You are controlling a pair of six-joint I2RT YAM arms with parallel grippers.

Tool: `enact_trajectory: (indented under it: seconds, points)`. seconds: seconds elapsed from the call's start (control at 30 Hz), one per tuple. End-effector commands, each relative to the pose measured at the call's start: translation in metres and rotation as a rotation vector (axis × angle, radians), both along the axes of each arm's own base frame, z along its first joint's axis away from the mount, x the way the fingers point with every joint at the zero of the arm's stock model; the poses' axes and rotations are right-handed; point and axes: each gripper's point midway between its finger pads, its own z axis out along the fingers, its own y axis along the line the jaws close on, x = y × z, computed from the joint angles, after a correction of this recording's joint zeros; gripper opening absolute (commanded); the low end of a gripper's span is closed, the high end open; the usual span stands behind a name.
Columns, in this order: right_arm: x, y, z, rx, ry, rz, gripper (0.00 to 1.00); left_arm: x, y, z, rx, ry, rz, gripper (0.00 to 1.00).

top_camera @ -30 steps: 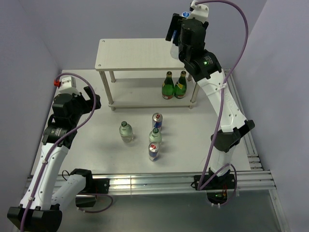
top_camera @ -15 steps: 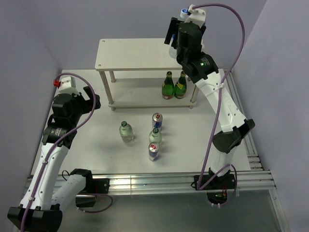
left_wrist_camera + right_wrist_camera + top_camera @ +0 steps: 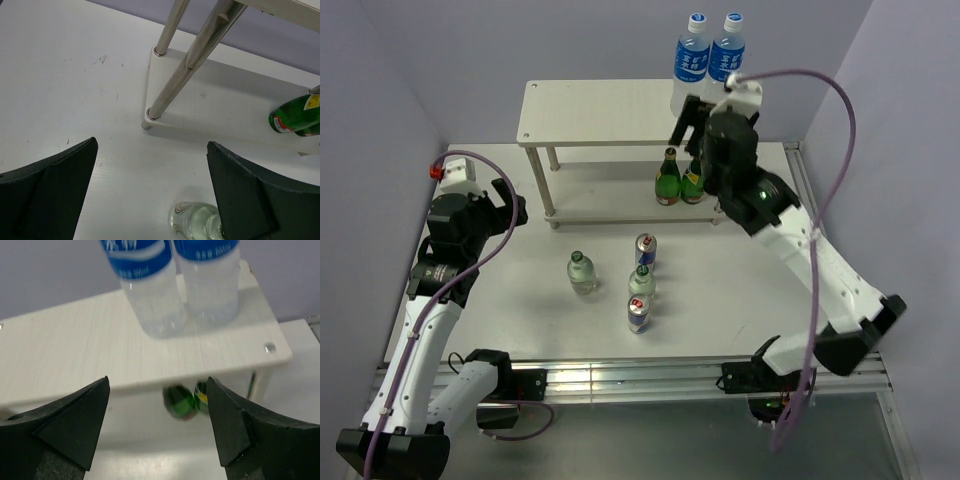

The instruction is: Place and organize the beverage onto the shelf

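Our right gripper [image 3: 157,387] is spread and empty, just near of the two blue-labelled bottles [image 3: 692,58] on the shelf [image 3: 590,110] top's far right; we fear a careless swing could topple them. Our left gripper [image 3: 152,147] hangs spread by the shelf's left end

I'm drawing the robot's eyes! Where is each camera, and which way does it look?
Top external: above and behind the bases, looking down on the table, shelf and both whole arms.
Left wrist: rides above the left gripper, facing the shelf's legs; its open fingers show.
Right wrist: rides above the right gripper, facing the blue-label bottles on the top board; open fingers show.
Shared: both wrist views catch the green glass bottles on the lower tier.
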Motion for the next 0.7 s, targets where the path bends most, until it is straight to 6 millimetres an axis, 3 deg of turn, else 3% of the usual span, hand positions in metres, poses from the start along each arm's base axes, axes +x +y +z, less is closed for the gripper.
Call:
enact_trajectory:
  seconds: [0.0, 0.03, 0.07, 0.1, 0.13, 0.17, 0.2, 0.27, 0.3, 0.33, 0.4, 0.43, 0.47, 0.67]
  points:
    - [-0.052, -0.006, 0.006, 0.097, -0.072, 0.017, 0.85, 0.002, 0.003, 0.006, 0.017, -0.019, 0.004, 0.98]
    - [-0.072, 0.016, 0.001, 0.115, -0.08, 0.092, 0.84, 0.002, 0.004, 0.005, 0.017, -0.016, 0.004, 0.98]
    - [-0.083, 0.027, -0.034, 0.076, -0.035, 0.128, 0.84, 0.003, 0.003, 0.004, 0.015, -0.014, 0.002, 0.98]
    - [-0.102, 0.025, -0.035, 0.105, -0.049, 0.151, 0.83, 0.003, 0.003, 0.005, 0.017, -0.014, 0.001, 0.98]
    - [-0.125, 0.049, -0.048, 0.117, -0.031, 0.244, 0.83, 0.003, 0.003, 0.005, 0.015, -0.016, 0.002, 0.98]
    - [-0.137, 0.058, -0.082, 0.077, 0.016, 0.28, 0.82, 0.003, 0.003, 0.005, 0.015, -0.014, 0.002, 0.98]
    - [-0.15, 0.059, -0.091, 0.111, 0.029, 0.282, 0.82, 0.002, 0.003, 0.004, 0.015, -0.013, 0.0, 0.97]
    - [-0.186, 0.079, -0.134, 0.038, 0.101, 0.371, 0.82, 0.002, 0.002, 0.005, 0.016, -0.014, -0.001, 0.97]
    - [-0.195, 0.076, -0.144, 0.028, 0.106, 0.337, 0.82, 0.002, 0.003, 0.005, 0.015, -0.016, 0.0, 0.98]
    - [-0.222, 0.088, -0.166, 0.011, 0.148, 0.401, 0.82, 0.002, 0.002, 0.005, 0.014, -0.016, -0.001, 0.97]
    - [-0.242, 0.093, -0.184, 0.065, 0.188, 0.393, 0.83, 0.002, 0.002, 0.005, 0.014, -0.014, -0.001, 0.97]
    - [-0.249, 0.084, -0.197, 0.004, 0.204, 0.381, 0.83, 0.003, 0.003, 0.005, 0.015, -0.014, 0.002, 0.98]
    - [-0.262, 0.09, -0.211, -0.018, 0.224, 0.411, 0.84, 0.003, 0.003, 0.005, 0.015, -0.014, 0.002, 0.97]
    - [-0.286, 0.098, -0.275, -0.042, 0.347, 0.414, 0.85, 0.002, 0.003, 0.005, 0.016, -0.017, 0.001, 0.97]
